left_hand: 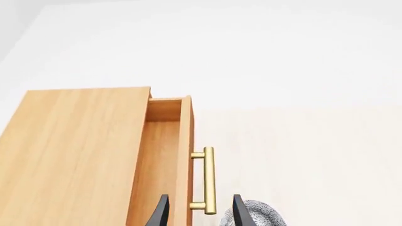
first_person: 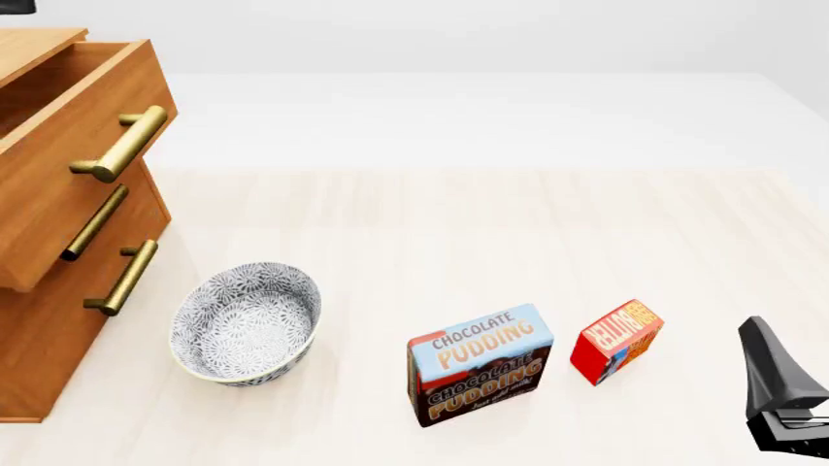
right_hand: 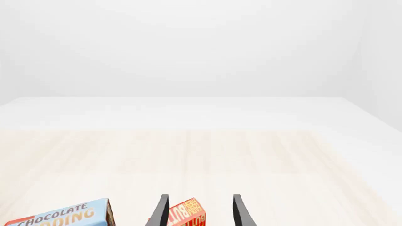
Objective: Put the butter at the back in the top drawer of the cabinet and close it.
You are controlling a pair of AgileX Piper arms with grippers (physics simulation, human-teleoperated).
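The butter (first_person: 616, 340) is a small red box standing on the table at the front right, just right of the pudding box. In the right wrist view the butter (right_hand: 186, 215) lies between and beyond my open right gripper (right_hand: 199, 209). That gripper's dark body (first_person: 781, 393) shows at the front view's lower right, apart from the butter. The cabinet (first_person: 52, 340) stands at the left with its top drawer (first_person: 72, 184) pulled open. My left gripper (left_hand: 199, 209) is open and empty, with the drawer's brass handle (left_hand: 209, 181) just ahead between its fingers. A bit of the left gripper shows at the front view's top left corner.
A blue-and-brown Chocolate Pudding box (first_person: 480, 364) stands left of the butter and also shows in the right wrist view (right_hand: 60, 217). A patterned grey bowl (first_person: 247, 322) sits in front of the cabinet's lower drawers. Two lower drawers (first_person: 78, 282) are shut.
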